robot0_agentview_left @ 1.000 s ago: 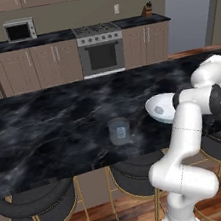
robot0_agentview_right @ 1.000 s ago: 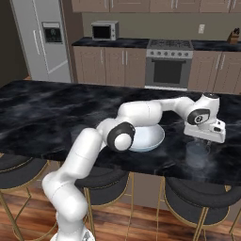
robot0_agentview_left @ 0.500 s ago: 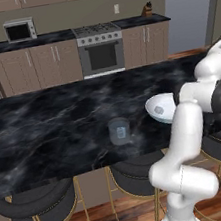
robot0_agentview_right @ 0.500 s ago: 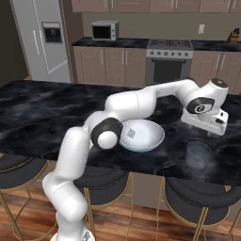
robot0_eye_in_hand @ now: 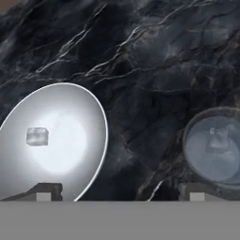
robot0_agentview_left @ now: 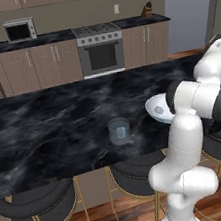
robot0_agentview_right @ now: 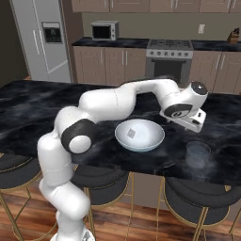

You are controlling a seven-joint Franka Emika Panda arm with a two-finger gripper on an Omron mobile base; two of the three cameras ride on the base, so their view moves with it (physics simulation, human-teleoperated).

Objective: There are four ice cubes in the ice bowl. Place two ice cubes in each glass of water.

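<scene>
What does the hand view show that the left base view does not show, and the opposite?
Hand view alone: a pale cube inside the glass to the right of the ice bowl, and the wide-apart tips of the claw at the bottom.
Left base view alone: another glass standing left of the bowl, plus the stove, microwave and bar stools.
Both: the bowl holding one ice cube on the black marble counter.
</scene>
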